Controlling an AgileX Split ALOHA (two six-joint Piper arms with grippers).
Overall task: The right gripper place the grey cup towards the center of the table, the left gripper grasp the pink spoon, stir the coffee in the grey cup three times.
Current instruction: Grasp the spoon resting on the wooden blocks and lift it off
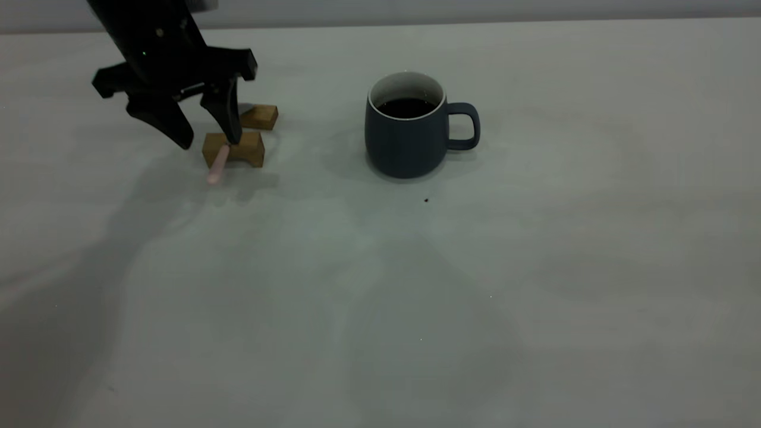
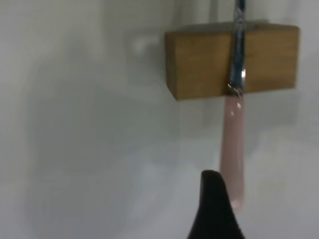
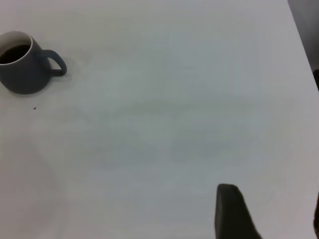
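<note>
Pale table (image 1: 535,267) is carrying the cup (image 1: 407,139) of coffee (image 1: 406,107) near its centre. Well to its left, the spoon (image 1: 218,163) is resting across a wooden block (image 1: 235,148); the left gripper (image 1: 208,139) is hovering open over it. Only the left wrist view is showing the spoon's metal neck. The right gripper (image 3: 269,219), well apart, is also open.

The left hand (image 1: 208,139) hangs low at the table's left, fingers spread apart, pointing down.
</note>
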